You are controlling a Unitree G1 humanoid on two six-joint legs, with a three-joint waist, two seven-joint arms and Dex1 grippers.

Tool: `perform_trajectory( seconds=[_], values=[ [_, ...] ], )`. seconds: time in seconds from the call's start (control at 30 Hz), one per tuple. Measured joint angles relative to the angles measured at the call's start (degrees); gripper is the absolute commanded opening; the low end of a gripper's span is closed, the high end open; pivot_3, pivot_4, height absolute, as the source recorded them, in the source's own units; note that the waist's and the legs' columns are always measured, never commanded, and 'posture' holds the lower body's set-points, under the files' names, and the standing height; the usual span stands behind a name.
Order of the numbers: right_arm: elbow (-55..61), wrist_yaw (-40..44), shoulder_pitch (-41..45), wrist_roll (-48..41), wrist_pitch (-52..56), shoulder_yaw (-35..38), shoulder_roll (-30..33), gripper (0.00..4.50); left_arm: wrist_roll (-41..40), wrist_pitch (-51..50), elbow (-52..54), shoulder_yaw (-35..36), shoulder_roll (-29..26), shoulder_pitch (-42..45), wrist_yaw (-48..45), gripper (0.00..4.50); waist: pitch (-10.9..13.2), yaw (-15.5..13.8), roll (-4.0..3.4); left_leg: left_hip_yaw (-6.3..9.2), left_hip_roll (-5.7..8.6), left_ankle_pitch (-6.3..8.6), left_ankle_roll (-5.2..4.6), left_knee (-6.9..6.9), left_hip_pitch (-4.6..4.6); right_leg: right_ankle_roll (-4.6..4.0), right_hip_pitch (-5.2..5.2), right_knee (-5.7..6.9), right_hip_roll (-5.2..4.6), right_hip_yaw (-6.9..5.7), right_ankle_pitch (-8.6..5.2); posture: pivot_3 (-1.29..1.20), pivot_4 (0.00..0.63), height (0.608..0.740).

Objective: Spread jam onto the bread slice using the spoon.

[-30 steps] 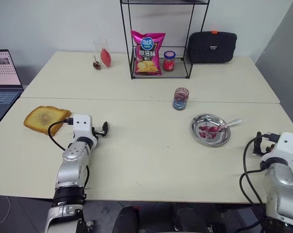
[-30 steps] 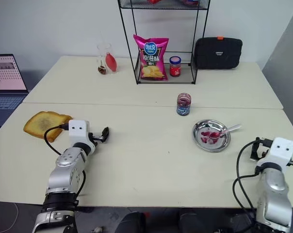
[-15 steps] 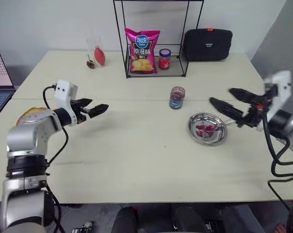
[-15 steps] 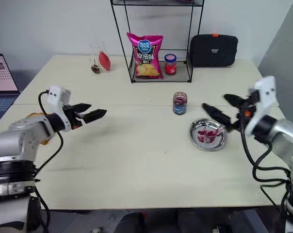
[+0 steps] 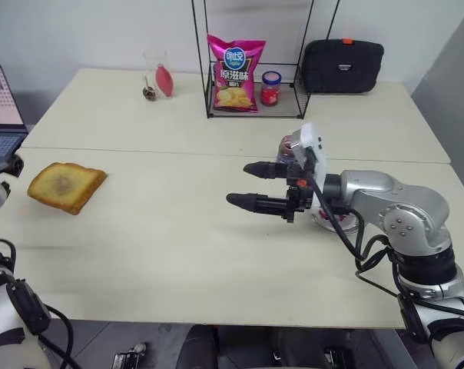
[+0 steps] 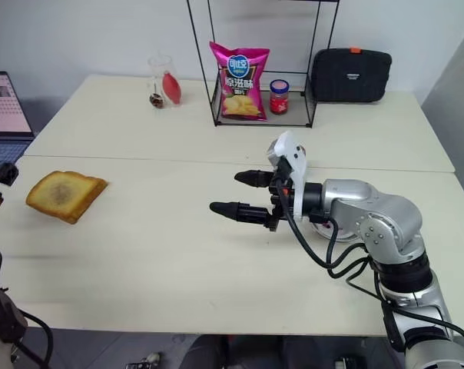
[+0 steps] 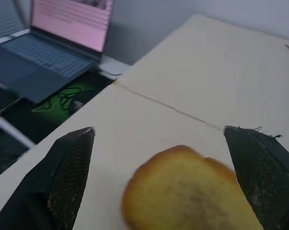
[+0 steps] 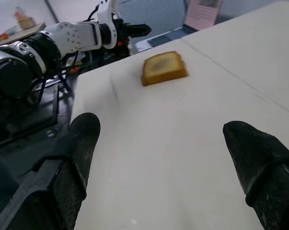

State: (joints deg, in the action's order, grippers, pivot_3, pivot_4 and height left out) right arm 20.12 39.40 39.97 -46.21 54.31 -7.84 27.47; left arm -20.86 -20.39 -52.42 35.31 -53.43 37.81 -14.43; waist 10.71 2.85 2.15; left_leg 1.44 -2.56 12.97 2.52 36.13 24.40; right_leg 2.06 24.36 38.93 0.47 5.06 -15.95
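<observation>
Two grippers in play, both with fingers spread wide and nothing between them. The right gripper (image 5: 251, 185) hangs over the middle of the table (image 5: 178, 246), its black fingers level and pointing toward the bread slice (image 5: 65, 185); there's a good stretch of bare tabletop between them. The bread slice lies flat near the table's left edge, roughly square, one corner aimed toward the table's middle; no clear long axis to call. The left gripper (image 7: 159, 167) hovers just beside the bread slice on its outer side, fingers apart, with the bread showing between them in the left wrist view. Behind the right gripper's wrist sits the jam jar (image 5: 284, 151), mostly hidden. The spoon is hidden by the right arm.
</observation>
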Motion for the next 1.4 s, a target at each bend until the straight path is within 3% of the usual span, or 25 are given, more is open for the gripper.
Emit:
perform_trajectory(
  seconds=[0.27, 0.43, 0.7, 0.8, 1.13, 1.4],
  values=[
    [-0.8, 1.7, 0.0, 1.8, -1.3, -0.3, -1.2, 4.45, -4.3, -3.9, -4.8, 3.1, 6.8, -0.3, -0.2, 4.50, -0.1, -1.4, 0.13, 0.20, 0.22, -0.02, 0.02, 0.43, 0.01, 0.01, -0.22, 0.10, 0.08, -0.34, 0.06, 0.00, 0.150, 0.740],
    [-0.1, 0.9, -0.2, 1.7, -0.5, 0.1, -1.4, 4.45, -5.1, -5.2, -7.9, 1.3, 7.6, 4.8, -3.9, 4.50, -0.1, -1.2, 0.14, 0.49, 0.07, -0.02, 0.02, 0.69, 0.02, -0.18, -0.33, 0.17, 0.25, -0.65, 0.19, 0.00, 0.150, 0.740],
    [1.9, -2.3, -1.0, 1.6, 1.7, 2.2, -1.0, 4.45, -2.0, -3.5, -13.4, -2.4, 7.8, 9.4, -2.5, 4.50, -0.1, -1.2, 0.11, 0.85, 0.06, -0.02, 0.02, 0.72, 0.01, -0.21, -0.33, 0.51, 0.32, -0.93, 0.20, 0.00, 0.150, 0.740],
    [2.8, -3.5, -1.1, 1.4, 2.6, 2.8, -1.0, 4.50, -1.4, -2.6, -14.8, -2.8, 7.9, 10.4, -0.8, 4.01, -0.1, -1.1, 0.10, 0.87, 0.05, -0.02, 0.02, 0.75, 0.00, -0.21, -0.33, 0.60, 0.32, -0.95, 0.20, 0.00, 0.150, 0.740],
    [4.5, -5.4, -2.6, 0.0, 3.9, 4.5, -0.6, 4.50, -1.3, -0.8, -17.2, -3.0, 8.4, 11.7, 1.4, 1.74, -0.1, -1.2, 0.09, 0.93, 0.10, -0.05, 0.05, 0.84, 0.00, -0.21, -0.36, 0.70, 0.31, -0.98, 0.20, 0.00, 0.150, 0.740],
    [4.5, -5.7, -2.6, 0.0, 3.8, 4.4, -0.3, 4.50, -0.7, 0.8, -17.3, -3.6, 8.7, 11.7, 0.8, 0.27, -0.1, -1.2, 0.09, 0.95, 0.09, -0.05, 0.05, 0.84, 0.00, -0.21, -0.35, 0.73, 0.32, -1.00, 0.20, 0.00, 0.150, 0.740]
  ],
)
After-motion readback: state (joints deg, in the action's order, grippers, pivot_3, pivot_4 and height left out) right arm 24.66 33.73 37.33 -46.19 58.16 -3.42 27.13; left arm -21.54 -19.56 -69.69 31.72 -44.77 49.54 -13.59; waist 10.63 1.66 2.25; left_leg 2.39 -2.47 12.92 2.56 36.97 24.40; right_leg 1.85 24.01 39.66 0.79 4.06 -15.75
